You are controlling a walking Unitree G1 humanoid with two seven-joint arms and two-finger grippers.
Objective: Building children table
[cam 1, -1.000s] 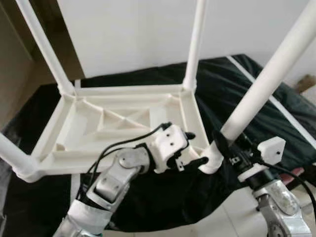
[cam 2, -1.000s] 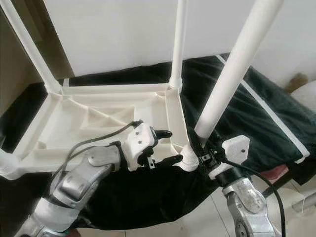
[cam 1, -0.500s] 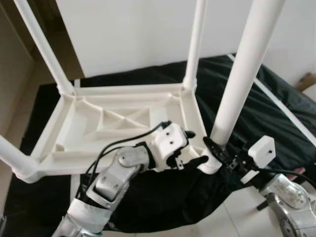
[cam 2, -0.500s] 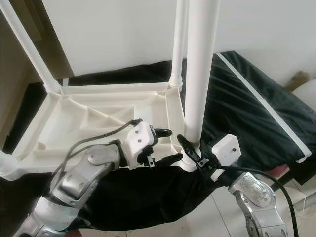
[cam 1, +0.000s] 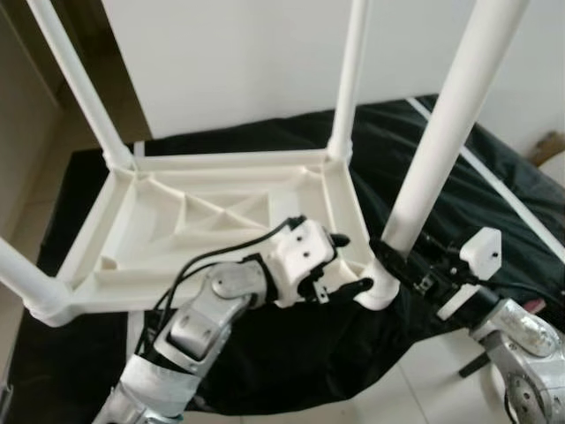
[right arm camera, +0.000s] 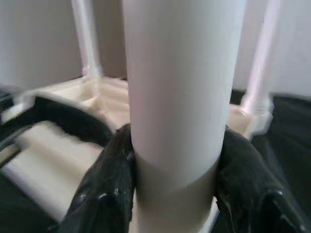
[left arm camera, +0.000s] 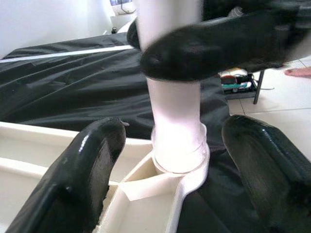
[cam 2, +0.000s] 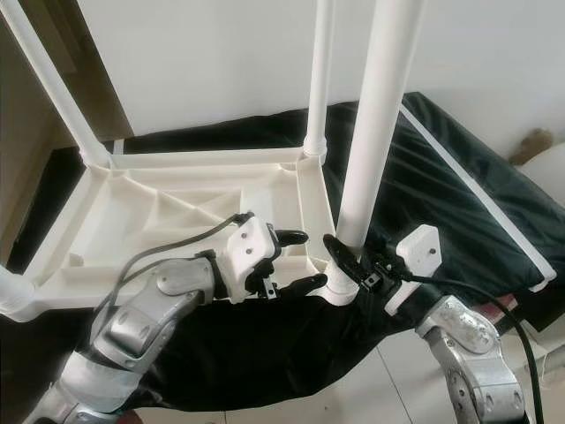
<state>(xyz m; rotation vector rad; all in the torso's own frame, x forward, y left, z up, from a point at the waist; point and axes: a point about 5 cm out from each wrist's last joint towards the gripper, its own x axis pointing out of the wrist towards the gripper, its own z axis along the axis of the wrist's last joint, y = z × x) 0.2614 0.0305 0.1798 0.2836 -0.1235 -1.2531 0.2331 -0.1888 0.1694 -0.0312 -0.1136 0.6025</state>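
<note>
Right gripper clamped on the near table leg at its socket

The upturned white table lay at frame centre on a black sheet. The right jaws were closed around the leg's base, pads touching both sides. The left gripper sat with jaws spread wide either side of the corner socket, touching nothing. The leg tops ran out of frame

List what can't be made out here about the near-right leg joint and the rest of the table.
- Leg seating depth in corner socket: hidden inside the collar; right gripper covers it in the eye views.
- Leg tops: cut off by frame edges.
- Tabletop face: turned down onto the black cloth.
- Right wrist view: left gripper blurred.
</note>
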